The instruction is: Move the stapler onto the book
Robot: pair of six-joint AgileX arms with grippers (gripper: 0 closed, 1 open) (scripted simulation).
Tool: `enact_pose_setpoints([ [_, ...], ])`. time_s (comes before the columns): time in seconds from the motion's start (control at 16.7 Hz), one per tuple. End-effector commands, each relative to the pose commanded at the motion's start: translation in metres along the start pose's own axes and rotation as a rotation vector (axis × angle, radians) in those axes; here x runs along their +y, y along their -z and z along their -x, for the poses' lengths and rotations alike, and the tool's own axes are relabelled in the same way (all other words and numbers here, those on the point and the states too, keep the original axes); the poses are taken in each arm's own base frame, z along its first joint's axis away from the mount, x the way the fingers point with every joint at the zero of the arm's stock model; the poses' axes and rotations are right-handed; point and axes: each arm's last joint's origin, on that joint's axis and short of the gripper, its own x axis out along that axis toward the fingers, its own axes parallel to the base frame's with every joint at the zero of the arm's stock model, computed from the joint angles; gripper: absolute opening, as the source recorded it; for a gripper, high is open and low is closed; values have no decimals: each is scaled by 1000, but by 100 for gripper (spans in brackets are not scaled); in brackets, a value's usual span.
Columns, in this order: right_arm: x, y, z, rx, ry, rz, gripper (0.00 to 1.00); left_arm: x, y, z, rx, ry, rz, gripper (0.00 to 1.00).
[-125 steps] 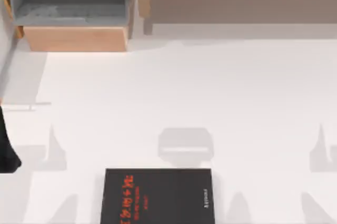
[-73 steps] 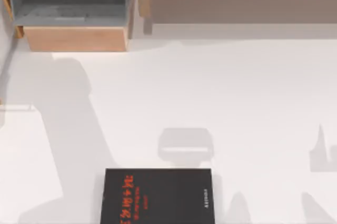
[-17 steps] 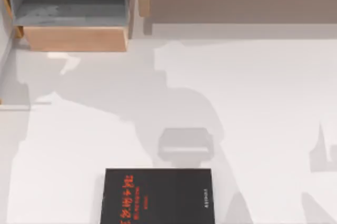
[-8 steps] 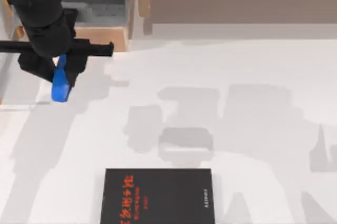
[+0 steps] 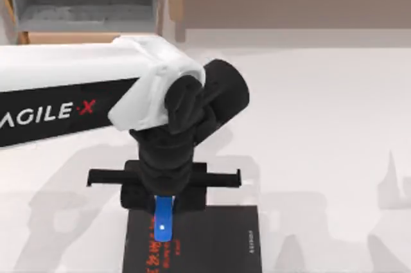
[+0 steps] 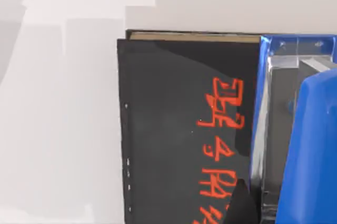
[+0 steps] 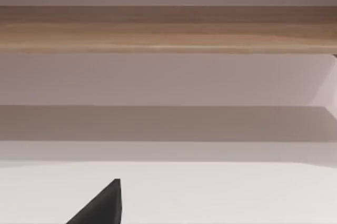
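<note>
Left tool: our left tool hangs over the far edge of the book, closed around the stapler.
Stapler: the blue stapler sits clamped in our grip above the book's lettered half, its free end reaching over the cover; we can't tell whether it touches.
Book: the black book lies flat on the white counter, red lettering up, beside the stapler in our left wrist view.
Right tool: we can't tell its grip; it is parked away from the book, facing a wooden shelf.
</note>
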Motion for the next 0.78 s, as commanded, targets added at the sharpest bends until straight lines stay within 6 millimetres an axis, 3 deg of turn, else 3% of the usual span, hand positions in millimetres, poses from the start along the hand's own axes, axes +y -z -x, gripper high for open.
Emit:
enact_pose_setpoints([
  [0.24, 0, 0, 0, 0, 0, 0, 100, -21, 40, 6, -79, 56, -8, 0],
  [0.6, 0, 0, 0, 0, 0, 0, 100, -22, 42, 7, -86, 64, -8, 0],
  [0.78, 0, 0, 0, 0, 0, 0, 100, -23, 41, -2, -87, 65, -9, 0],
])
